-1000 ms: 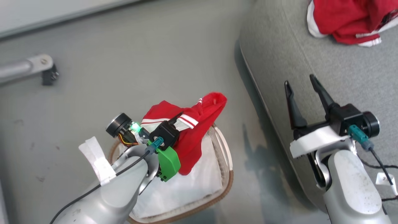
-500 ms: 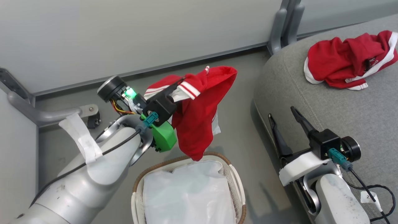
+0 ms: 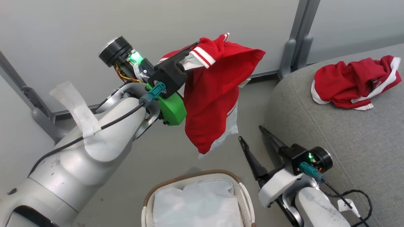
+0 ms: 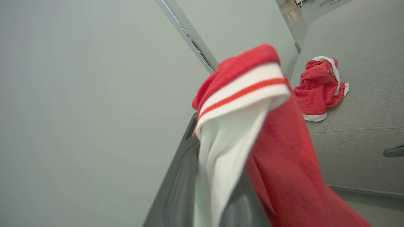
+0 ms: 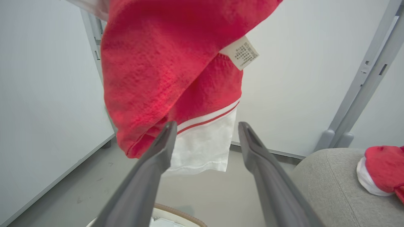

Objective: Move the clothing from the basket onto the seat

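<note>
A red garment (image 3: 214, 91) with white striped trim hangs in the air above the floor, my left gripper (image 3: 186, 60) shut on its upper edge; its small white label (image 5: 240, 52) faces the right wrist view, and its cuff (image 4: 243, 91) fills the left wrist view. A second red garment (image 3: 353, 82) lies crumpled on the grey seat (image 3: 331, 126) at the right. The white basket (image 3: 243, 201) with brown rim sits at the bottom, holding just its white liner (image 3: 195, 205). My right gripper (image 3: 251, 134) stands open beside the seat's edge, below the hanging garment.
A pale wall panel (image 3: 63, 31) with grey metal posts (image 3: 298, 37) runs behind. Grey floor (image 3: 164, 157) lies between the basket and the wall. A black cable (image 3: 356, 195) trails by my right arm along the seat's side.
My left gripper has lifted the red garment out of the basket and higher toward the right. The head camera has tilted up, bringing the wall and the seat's garment further into view.
</note>
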Controlling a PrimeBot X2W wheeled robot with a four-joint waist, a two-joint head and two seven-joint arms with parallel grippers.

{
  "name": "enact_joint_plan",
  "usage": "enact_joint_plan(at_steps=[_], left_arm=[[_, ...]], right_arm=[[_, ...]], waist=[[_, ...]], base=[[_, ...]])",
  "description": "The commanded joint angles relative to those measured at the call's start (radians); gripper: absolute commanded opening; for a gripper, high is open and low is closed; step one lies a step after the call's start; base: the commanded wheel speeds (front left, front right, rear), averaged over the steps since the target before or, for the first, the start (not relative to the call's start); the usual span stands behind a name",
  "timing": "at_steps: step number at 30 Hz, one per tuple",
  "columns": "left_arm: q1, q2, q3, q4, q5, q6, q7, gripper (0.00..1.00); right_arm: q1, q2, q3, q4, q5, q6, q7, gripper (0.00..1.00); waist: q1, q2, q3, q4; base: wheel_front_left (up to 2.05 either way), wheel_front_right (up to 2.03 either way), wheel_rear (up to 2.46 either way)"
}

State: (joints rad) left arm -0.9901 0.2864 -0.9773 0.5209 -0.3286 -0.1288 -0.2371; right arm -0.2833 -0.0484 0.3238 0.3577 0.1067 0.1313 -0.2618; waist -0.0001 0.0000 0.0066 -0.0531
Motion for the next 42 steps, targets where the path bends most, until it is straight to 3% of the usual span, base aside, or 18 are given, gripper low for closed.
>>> enact_joint_plan(at_steps=[1, 17, 25, 26, 27, 28, 29, 30, 42], left_arm=[[-0.025, -0.011, -0.009, -0.007, -0.017, -0.003, 0.003, 0.00], [-0.121, -0.070, -0.117, -0.011, -0.079, -0.003, -0.004, 0.00], [-0.136, -0.100, -0.129, -0.015, -0.118, -0.003, -0.012, 0.00], [-0.137, -0.101, -0.129, -0.015, -0.121, -0.003, -0.014, 0.00], [-0.138, -0.102, -0.129, -0.016, -0.124, -0.003, -0.015, 0.00], [-0.138, -0.103, -0.129, -0.016, -0.127, -0.003, -0.017, 0.00], [-0.137, -0.104, -0.129, -0.016, -0.130, -0.003, -0.017, 0.00], [-0.136, -0.104, -0.130, -0.016, -0.132, -0.003, -0.018, 0.00], [-0.090, -0.086, -0.121, 0.017, -0.159, 0.001, -0.022, 0.00]], right_arm=[[-0.012, -0.004, 0.025, 0.011, 0.019, -0.001, -0.005, 1.00], [-0.166, -0.004, 0.255, 0.134, 0.159, -0.001, -0.005, 1.00], [-0.253, -0.004, 0.262, 0.137, 0.202, -0.001, -0.005, 1.00], [-0.260, -0.004, 0.263, 0.144, 0.202, -0.001, -0.005, 0.81], [-0.269, -0.004, 0.264, 0.151, 0.202, -0.001, -0.005, 0.44], [-0.277, -0.003, 0.267, 0.155, 0.198, -0.001, -0.005, 0.21], [-0.287, -0.003, 0.269, 0.157, 0.191, -0.001, -0.005, 0.07], [-0.290, -0.003, 0.267, 0.157, 0.189, -0.001, -0.005, 0.00], [-0.268, -0.004, 0.219, 0.117, 0.166, -0.001, -0.005, 0.00]], waist=[[0.0001, 0.0000, -0.005, 0.010], [0.0001, 0.0000, -0.026, 0.078], [0.0001, 0.0000, -0.027, 0.094], [0.0001, 0.0000, -0.027, 0.095], [0.0001, 0.0000, -0.026, 0.097], [0.0001, 0.0000, -0.026, 0.098], [0.0001, 0.0000, -0.024, 0.100], [0.0001, 0.0000, -0.023, 0.101], [0.0001, 0.0000, -0.008, 0.083]], base=[[0.00, 0.00, 0.00], [0.00, 0.00, 0.00], [0.00, 0.00, 0.00], [0.00, 0.00, 0.00], [0.00, 0.00, 0.00], [0.00, 0.00, 0.00], [0.00, 0.00, 0.00], [0.00, 0.00, 0.00], [0.00, 0.00, 0.00]])
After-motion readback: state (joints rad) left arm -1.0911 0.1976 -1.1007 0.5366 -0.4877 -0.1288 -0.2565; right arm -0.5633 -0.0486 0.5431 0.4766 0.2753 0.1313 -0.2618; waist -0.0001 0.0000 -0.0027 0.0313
